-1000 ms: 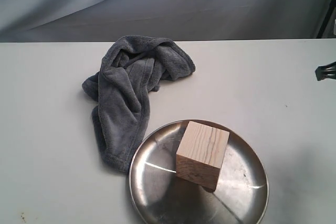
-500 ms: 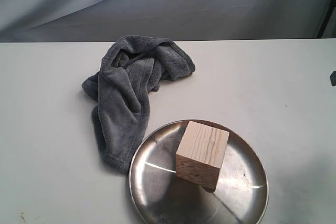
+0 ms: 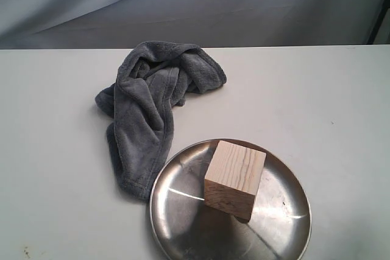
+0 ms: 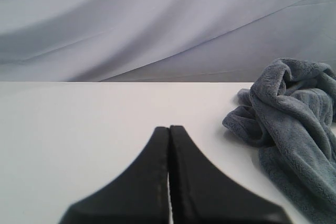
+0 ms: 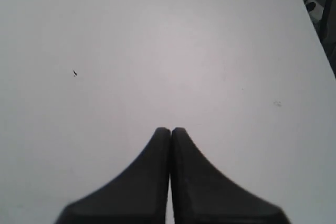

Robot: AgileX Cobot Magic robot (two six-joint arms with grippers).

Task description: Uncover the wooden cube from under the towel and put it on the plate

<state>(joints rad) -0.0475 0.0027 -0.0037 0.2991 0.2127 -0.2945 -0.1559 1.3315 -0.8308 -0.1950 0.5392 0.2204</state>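
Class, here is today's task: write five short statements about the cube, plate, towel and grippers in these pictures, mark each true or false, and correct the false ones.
1. The wooden cube sits on the plate. True.
2. The towel covers the cube. False: it lies crumpled on the table beside the plate, and the cube is bare.
3. The left gripper is shut. True.
4. The right gripper holds the cube. False: it is shut on nothing, above the table.
5. Both grippers show in the exterior view. False: neither appears there.
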